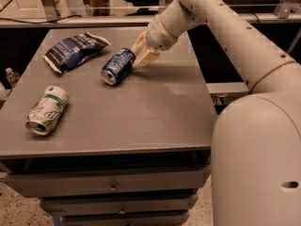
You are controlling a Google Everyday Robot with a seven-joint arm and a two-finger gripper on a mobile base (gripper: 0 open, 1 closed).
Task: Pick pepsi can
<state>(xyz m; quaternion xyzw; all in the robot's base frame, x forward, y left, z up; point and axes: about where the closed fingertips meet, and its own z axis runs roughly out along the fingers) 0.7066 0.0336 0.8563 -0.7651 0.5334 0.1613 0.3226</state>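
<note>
pepsi can (pixel 116 66) lies on its side, long axis running near-left to far-right. gripper (pixel 136 56), fingers closing, sits at its far-right end, not yet pinching.

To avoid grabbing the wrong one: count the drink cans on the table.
2. The pepsi can lies toward the table's far side, the tool at its far end; the white-and-green can lies near the left edge.

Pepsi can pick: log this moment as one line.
stage: pre-lift | pepsi can: on its side on table | gripper: at can's far end | lifted: not yet
</note>
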